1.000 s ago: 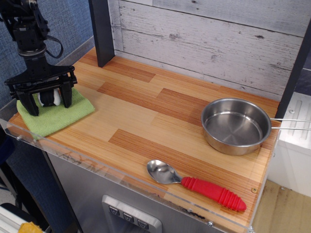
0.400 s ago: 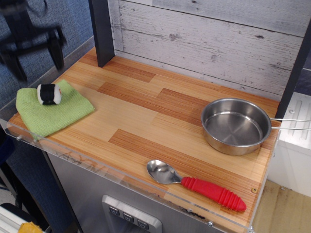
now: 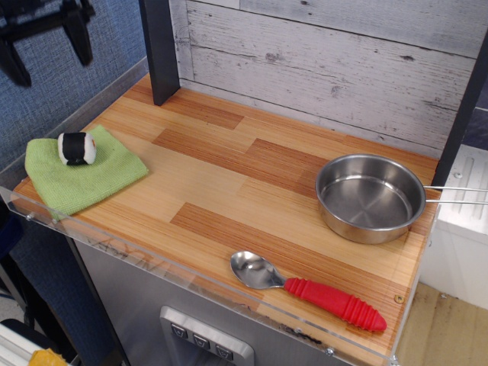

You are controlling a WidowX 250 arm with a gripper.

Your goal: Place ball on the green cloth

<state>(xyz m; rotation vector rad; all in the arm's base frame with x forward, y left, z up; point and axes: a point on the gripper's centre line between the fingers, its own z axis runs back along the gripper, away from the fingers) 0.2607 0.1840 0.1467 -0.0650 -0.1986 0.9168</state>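
Observation:
The ball (image 3: 77,148), a small white plush roll with a black band, lies on the light green cloth (image 3: 91,179) at the table's left front corner. My gripper (image 3: 46,47) hangs high above the cloth at the top left of the view. Its two black fingers (image 3: 78,38) stand wide apart with nothing between them. The upper part of the gripper is cut off by the frame's edge.
A steel pan (image 3: 370,198) with a thin handle sits at the right. A spoon with a red handle (image 3: 309,290) lies near the front edge. A dark post (image 3: 160,49) stands at the back left. A clear rim (image 3: 152,263) runs along the front.
The gripper let go of the ball on the cloth and rose straight up, away from it. The ball stays on the cloth.

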